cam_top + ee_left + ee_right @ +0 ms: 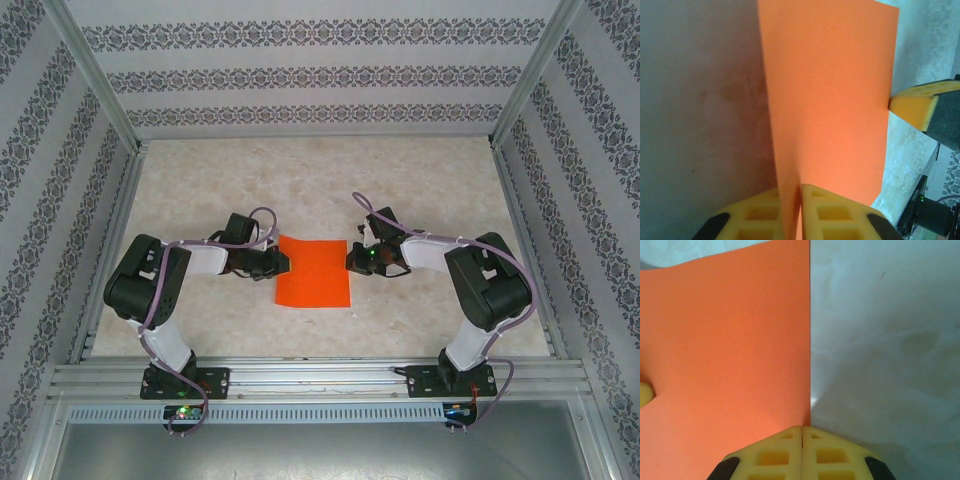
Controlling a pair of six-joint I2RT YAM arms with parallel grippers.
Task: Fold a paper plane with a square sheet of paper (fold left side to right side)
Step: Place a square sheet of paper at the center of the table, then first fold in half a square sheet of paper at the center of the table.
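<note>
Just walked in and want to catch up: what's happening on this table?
Two robot arms are working on an orange sheet near the middle of the table. The left gripper is pinched on the sheet's left edge. The right gripper is shut at its right edge and appears to grip it too. The sheet's left side is bent up off the table but looks uncreased, so the left-to-right fold is not yet made.

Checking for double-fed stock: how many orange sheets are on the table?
1. The square sheet of paper lies mid-table, its left edge pinched by the left hand, its right edge by the right hand. Another sheet stacked underneath could be hidden.
</note>
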